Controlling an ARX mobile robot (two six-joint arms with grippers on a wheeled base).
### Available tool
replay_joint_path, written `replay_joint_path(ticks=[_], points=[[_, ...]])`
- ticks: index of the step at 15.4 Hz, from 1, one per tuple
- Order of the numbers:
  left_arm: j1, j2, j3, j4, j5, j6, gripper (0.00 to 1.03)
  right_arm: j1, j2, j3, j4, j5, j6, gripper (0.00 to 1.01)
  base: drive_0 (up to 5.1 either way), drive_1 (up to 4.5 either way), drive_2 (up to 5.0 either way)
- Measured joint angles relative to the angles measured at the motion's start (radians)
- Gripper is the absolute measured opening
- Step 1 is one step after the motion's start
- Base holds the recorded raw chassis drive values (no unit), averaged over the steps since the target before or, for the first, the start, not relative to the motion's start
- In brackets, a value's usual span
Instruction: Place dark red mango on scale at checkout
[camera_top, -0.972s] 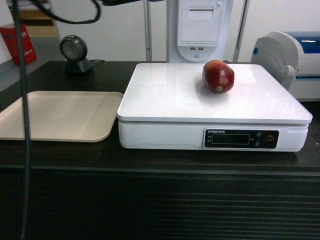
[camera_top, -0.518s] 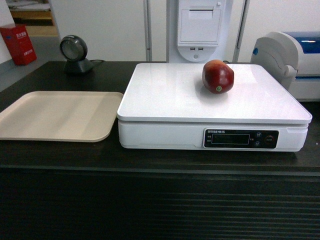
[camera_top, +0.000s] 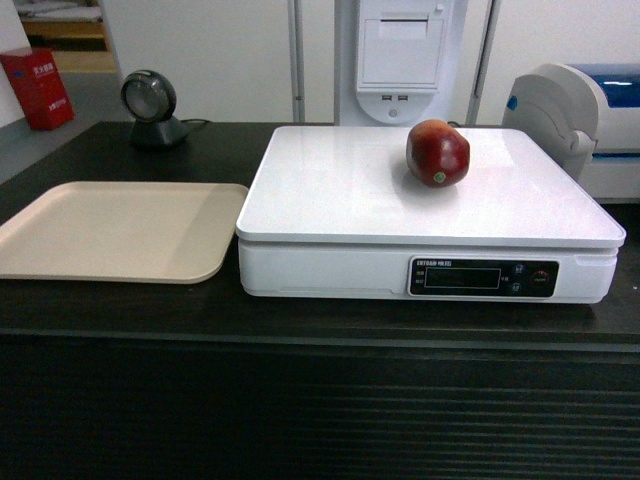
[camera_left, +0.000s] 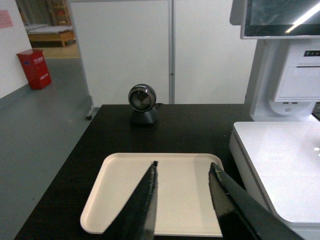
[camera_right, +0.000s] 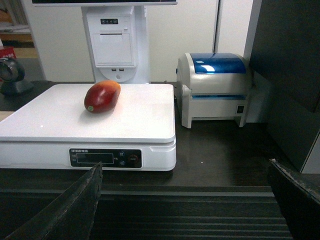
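The dark red mango (camera_top: 437, 152) lies on the white scale (camera_top: 360, 200), toward its far right; the right wrist view shows the mango (camera_right: 102, 96) on the scale (camera_right: 145, 120) too. The scale stands on the black checkout (camera_top: 320, 400) counter. No gripper appears in the head view. My left gripper (camera_left: 182, 170) hangs partly closed in front of the beige tray (camera_left: 125, 200), nothing between its fingers. My right gripper (camera_right: 185, 172) is open wide in front of the counter's ribbed panel (camera_right: 190, 220), well back from the mango.
A beige tray (camera_top: 110, 230) lies left of the scale. A round barcode scanner (camera_top: 148, 100) stands at the back left. A white receipt printer post (camera_top: 400, 55) rises behind the scale, and a blue-lidded label printer (camera_right: 215, 87) sits to its right.
A dark cable and arm part that crossed the left and top of the head view one second ago has gone from view. The mango and scale have not moved.
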Motion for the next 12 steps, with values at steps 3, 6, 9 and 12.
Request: replay_joint_path(ticks=[3, 6, 9, 12], points=[[-0.006, -0.096, -0.149, 0.043, 0.008, -0.003, 0.01, 0.000, 0.000, 0.000, 0.000, 0.000, 0.000, 0.98, 0.0, 0.00, 0.0], [-0.006, -0.192, -0.257, 0.055, 0.007, -0.003, 0.02, 0.000, 0.000, 0.000, 0.000, 0.000, 0.000, 0.98, 0.0, 0.00, 0.0], [-0.006, -0.281, -0.328, 0.037, 0.007, -0.003, 0.02, 0.000, 0.000, 0.000, 0.000, 0.000, 0.000, 0.98, 0.0, 0.00, 0.0], [-0.006, -0.377, -0.379, -0.009, 0.007, -0.003, 0.02, 0.000, 0.000, 0.000, 0.000, 0.000, 0.000, 0.98, 0.0, 0.00, 0.0]])
